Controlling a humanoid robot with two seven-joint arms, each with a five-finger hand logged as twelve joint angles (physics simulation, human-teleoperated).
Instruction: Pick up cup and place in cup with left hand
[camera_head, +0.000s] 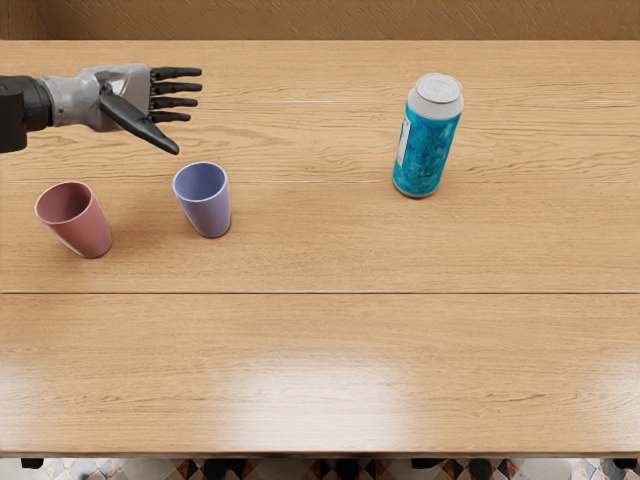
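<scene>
My left hand (170, 112) reaches in from the left edge near the back of the table, its fingers spread and holding nothing. Just in front of it, apart from the thumb, a blue-purple cup (208, 208) stands upright. To the left of that one stands a pink cup (84, 228), also upright, with a gap between the two. The inside of each cup is partly visible and shows nothing in it.
A blue can (426, 145) with a silver top stands upright right of centre, well away from both cups. The wooden table (320, 340) has its front edge near the bottom of the view and its back edge near the top.
</scene>
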